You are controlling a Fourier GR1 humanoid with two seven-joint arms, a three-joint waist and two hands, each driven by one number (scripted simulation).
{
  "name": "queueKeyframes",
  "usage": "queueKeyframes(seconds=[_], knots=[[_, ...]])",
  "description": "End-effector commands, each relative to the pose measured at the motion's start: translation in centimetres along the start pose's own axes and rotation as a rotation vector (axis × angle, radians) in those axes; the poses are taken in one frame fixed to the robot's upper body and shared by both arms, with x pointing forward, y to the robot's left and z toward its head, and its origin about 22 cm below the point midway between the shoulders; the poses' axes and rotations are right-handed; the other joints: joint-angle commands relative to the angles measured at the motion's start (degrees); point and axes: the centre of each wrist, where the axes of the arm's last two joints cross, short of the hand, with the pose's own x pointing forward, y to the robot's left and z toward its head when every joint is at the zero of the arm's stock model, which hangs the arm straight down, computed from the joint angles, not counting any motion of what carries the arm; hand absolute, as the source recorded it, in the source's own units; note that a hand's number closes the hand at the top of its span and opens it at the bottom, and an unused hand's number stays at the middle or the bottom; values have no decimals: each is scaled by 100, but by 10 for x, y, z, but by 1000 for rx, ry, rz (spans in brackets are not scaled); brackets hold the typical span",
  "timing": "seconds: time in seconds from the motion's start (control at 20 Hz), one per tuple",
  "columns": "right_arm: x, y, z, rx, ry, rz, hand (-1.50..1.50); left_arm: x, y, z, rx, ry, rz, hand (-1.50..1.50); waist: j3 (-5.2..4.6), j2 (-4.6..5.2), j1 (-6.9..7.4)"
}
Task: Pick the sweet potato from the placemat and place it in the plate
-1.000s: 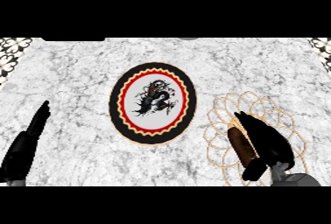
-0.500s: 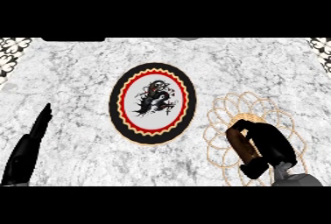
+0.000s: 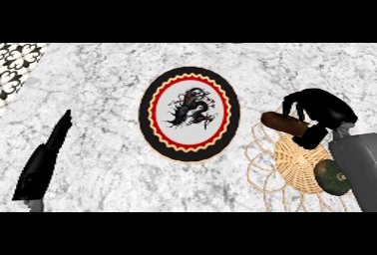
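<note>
Right hand [image 3: 318, 112] at 3 o'clock clasps the oblong brown potato [image 3: 284, 123] above the woven wicker placemat [image 3: 294, 164]; left hand [image 3: 46, 159] rests flat, released.

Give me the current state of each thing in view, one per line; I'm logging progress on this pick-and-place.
sweet potato: held by the right hand, lifted over the placemat's upper left edge, not yet in the plate.
right hand: fingers curled round the sweet potato.
left hand: open, resting at the view's left.
plate: nothing in it.
placemat: a dark green round item lies on it.
</note>
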Motion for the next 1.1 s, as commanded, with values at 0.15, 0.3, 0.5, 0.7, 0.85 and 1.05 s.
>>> queueKeyframes(seconds=[0.15, 0.3, 0.5, 0.7, 0.85, 1.05], knots=[[-22, -66, -26, -225, -124, 21, 150, 10, -1, -16, -20, -21, -11, 0, 15, 62, 89], [-31, -84, -30, -326, -184, -13, 150, 8, -1, -10, -11, -15, 4, 0, 11, 17, 74], [-33, -101, -33, -497, -319, -12, 150, 4, 11, -2, 7, 7, -12, 0, 5, -57, -70], [-18, -123, -44, -555, -532, -98, 150, 5, 6, -7, 8, 10, -2, 0, -3, -56, -135], [-15, -138, -45, -502, -689, -149, 150, -16, 12, -1, 16, 35, 0, 0, -18, -90, -295], [15, -150, -59, -436, -782, -203, 150, -20, 21, 24, 34, 50, -9, 0, -19, -153, -327]])
